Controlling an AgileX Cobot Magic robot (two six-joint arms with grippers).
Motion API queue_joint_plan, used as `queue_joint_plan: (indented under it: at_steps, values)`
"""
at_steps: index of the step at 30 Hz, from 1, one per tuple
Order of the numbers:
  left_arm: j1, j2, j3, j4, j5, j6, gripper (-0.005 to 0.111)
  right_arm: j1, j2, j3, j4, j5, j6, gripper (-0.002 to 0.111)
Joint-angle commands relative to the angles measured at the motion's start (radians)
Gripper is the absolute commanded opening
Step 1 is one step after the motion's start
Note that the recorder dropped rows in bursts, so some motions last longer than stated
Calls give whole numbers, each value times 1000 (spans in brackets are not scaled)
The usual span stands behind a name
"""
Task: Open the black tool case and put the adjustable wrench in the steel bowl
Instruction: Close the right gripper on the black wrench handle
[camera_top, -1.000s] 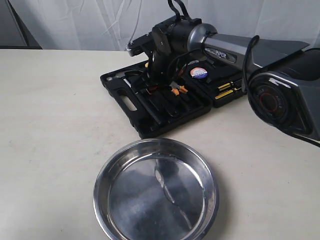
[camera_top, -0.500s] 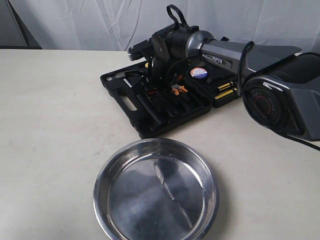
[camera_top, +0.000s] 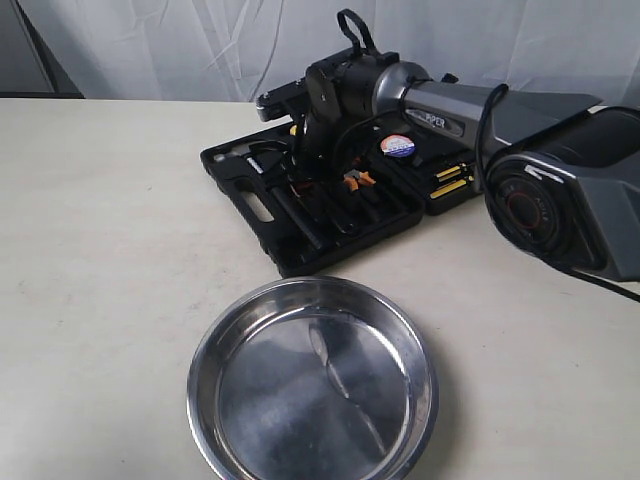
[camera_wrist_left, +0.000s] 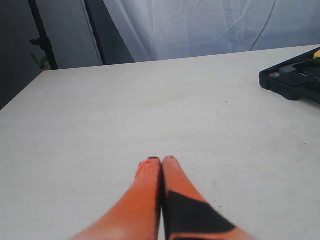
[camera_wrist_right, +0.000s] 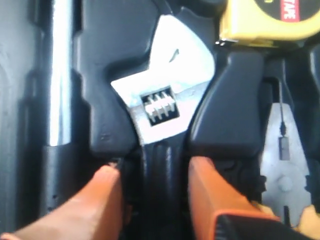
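Observation:
The black tool case (camera_top: 250, 200) lies open at the back of the table, lid folded flat. My right gripper (camera_top: 318, 180) reaches down into it. In the right wrist view the adjustable wrench (camera_wrist_right: 165, 105) rests in its moulded slot, silver head and thumbwheel showing. The right gripper (camera_wrist_right: 152, 170) is open, one orange finger on each side of the black handle, with a small gap at one side. The steel bowl (camera_top: 290, 400) sits empty in front of the case. My left gripper (camera_wrist_left: 161, 160) is shut with nothing in it, low over bare table, with a corner of the case (camera_wrist_left: 292, 82) far off.
Beside the wrench lie a shiny hammer shaft (camera_wrist_right: 59, 75), a yellow tape measure (camera_wrist_right: 270, 20) and pliers (camera_wrist_right: 282, 165). The case's other half holds a roll of tape and yellow bits (camera_top: 450, 180). The right arm's bulky body (camera_top: 560, 190) hangs over the right side.
The right arm shifted a little and settled lower into the case a second ago; in the last half second it has barely moved. Bowl and case are unmoved.

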Motion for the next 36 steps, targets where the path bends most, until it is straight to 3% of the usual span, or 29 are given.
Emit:
queue_joint_plan:
  at_steps: [1, 6, 36]
  values:
    - [-7, -4, -2, 0, -7, -6, 0, -3, 36, 14, -7, 66, 0, 19]
    - [-7, -4, -2, 0, -7, -6, 0, -3, 36, 14, -9, 71, -7, -1]
    - [-7, -4, -2, 0, -7, -6, 0, -3, -92, 5, -7, -44, 0, -1]
